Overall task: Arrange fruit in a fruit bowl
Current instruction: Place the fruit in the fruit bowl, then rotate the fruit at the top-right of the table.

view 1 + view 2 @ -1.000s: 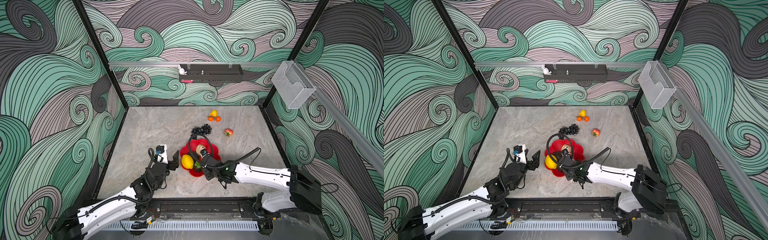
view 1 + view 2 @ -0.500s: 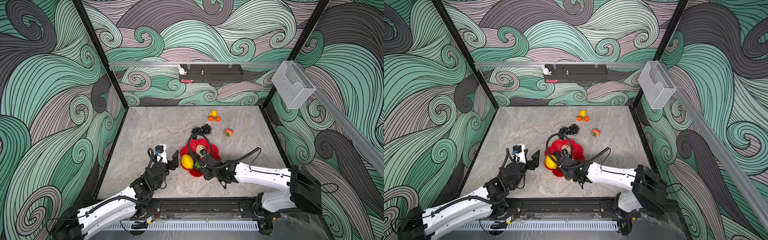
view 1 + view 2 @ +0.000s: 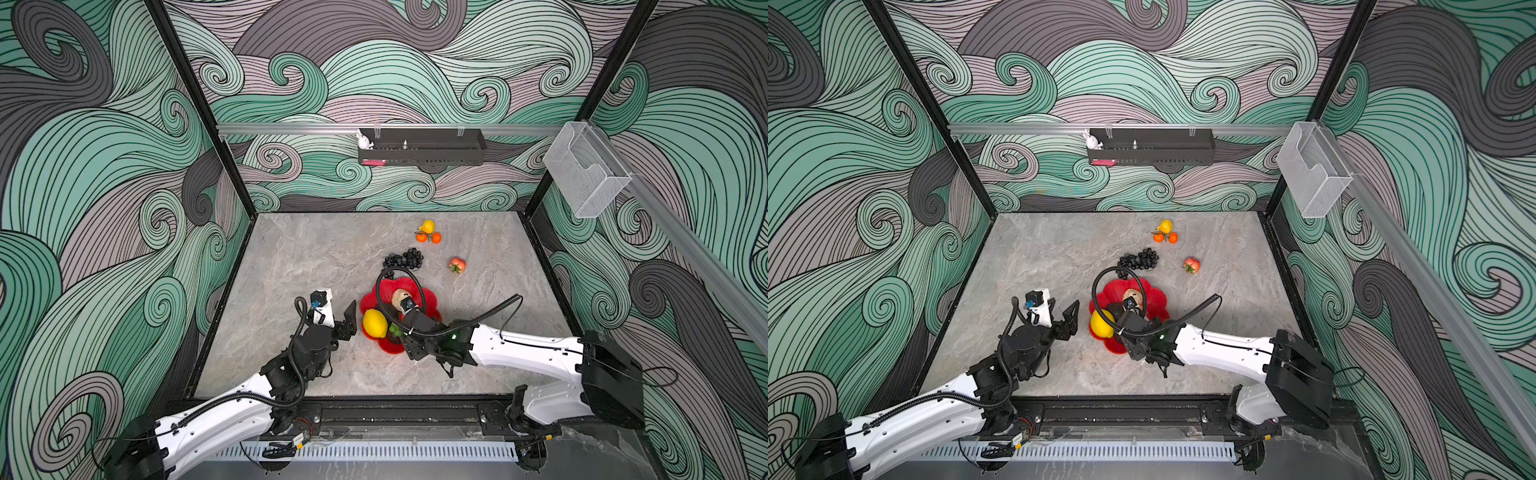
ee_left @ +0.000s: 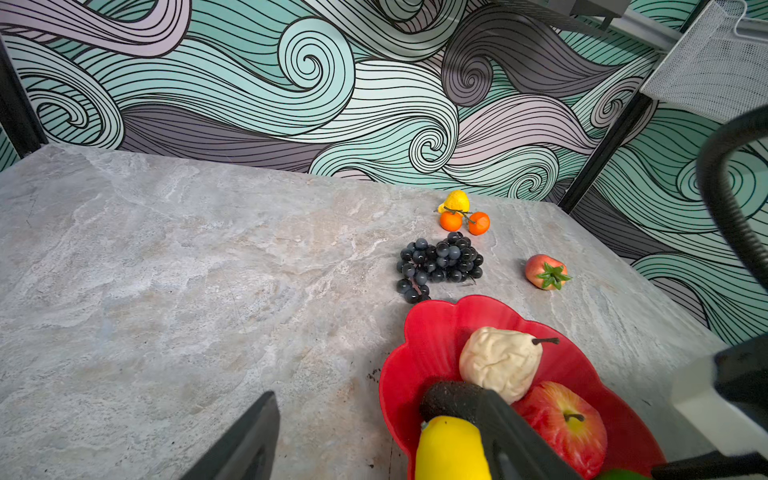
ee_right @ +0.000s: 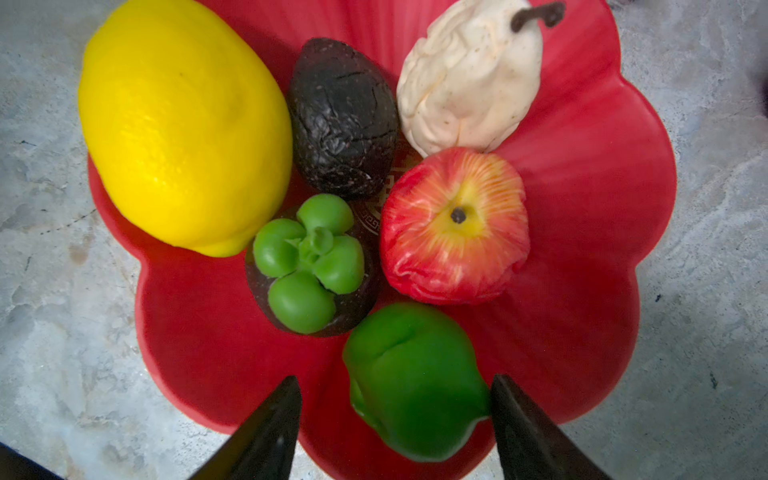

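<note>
Fingers [image 5: 266,428] of the right gripper [image 5: 395,380] stand apart astride the glossy green toy lime [image 5: 415,386], gripping nothing, which lies in the scalloped red plastic bowl [image 5: 582,216]; placing seems done, so next: lift clear, reach the black grape bunch [image 4: 440,262].

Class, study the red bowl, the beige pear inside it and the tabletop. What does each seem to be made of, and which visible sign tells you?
The red bowl looks like moulded plastic: glossy sheen, scalloped rim. The beige pear is likely foam or soft plastic: matte, wrinkled, dented skin. The tabletop resembles grey veined stone, matte, though it could be printed laminate.
</note>
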Robot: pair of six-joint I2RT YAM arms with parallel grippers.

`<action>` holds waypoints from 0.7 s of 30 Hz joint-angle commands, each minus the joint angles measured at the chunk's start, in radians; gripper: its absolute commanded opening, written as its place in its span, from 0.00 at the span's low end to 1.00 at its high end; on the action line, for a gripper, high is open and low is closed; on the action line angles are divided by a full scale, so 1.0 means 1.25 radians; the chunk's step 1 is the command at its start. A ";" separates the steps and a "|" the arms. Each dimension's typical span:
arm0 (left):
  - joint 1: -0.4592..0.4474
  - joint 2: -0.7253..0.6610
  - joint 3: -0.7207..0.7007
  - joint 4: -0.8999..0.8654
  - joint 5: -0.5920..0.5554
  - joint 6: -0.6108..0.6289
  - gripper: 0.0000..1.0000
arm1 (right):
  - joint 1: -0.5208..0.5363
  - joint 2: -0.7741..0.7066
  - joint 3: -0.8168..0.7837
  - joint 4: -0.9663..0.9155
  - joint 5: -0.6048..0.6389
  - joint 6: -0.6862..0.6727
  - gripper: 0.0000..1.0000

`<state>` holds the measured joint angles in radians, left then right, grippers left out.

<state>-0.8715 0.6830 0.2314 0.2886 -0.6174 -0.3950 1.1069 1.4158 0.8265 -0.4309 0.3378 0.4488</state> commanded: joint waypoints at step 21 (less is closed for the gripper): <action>0.010 -0.053 0.001 -0.033 0.029 -0.003 0.78 | -0.120 -0.194 0.096 -0.102 0.086 -0.090 0.90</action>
<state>-0.8650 0.6346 0.2310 0.2756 -0.5903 -0.3969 0.9981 1.1873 0.9154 -0.5327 0.4179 0.3805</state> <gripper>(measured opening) 0.779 0.897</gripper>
